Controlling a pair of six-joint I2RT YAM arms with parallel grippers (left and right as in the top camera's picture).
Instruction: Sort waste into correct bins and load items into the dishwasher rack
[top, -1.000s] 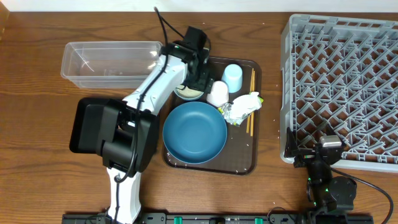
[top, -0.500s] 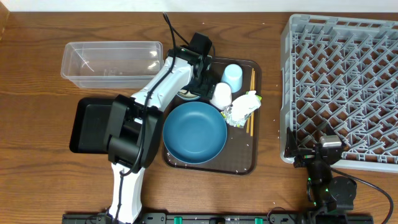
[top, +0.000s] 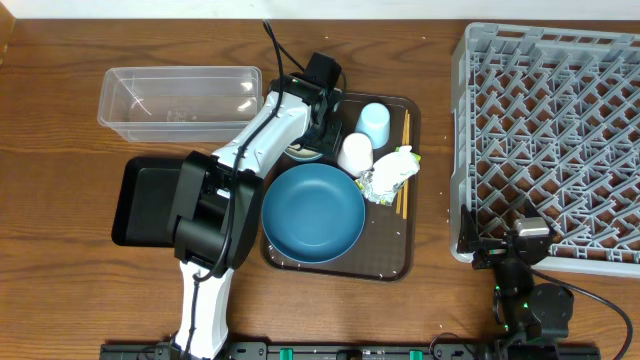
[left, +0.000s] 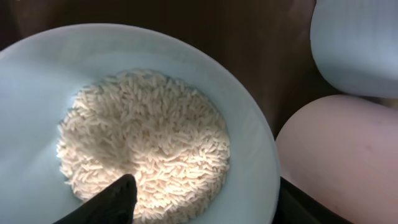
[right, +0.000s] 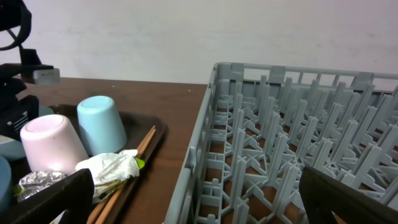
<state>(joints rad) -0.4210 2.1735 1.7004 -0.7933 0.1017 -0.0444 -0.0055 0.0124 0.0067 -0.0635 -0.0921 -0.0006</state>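
Sm blue bowl (left: 252, 155) w/ rice grains (left: 143, 143), on brown tray (top: 385, 265).

Reaching a little farther right than a second ago with the left gripper (top: 320, 128), covering more of the small pale blue bowl (top: 300, 153) and leaving only a sliver of its rim showing from overhead. Swinging the left arm's elbow and dark lower housing to the right too, uncovering a bit more of the black tray (top: 140, 200). Pushing the white cup (top: 355, 153) slightly to the right, closer to the crumpled wrapper (top: 390, 172).
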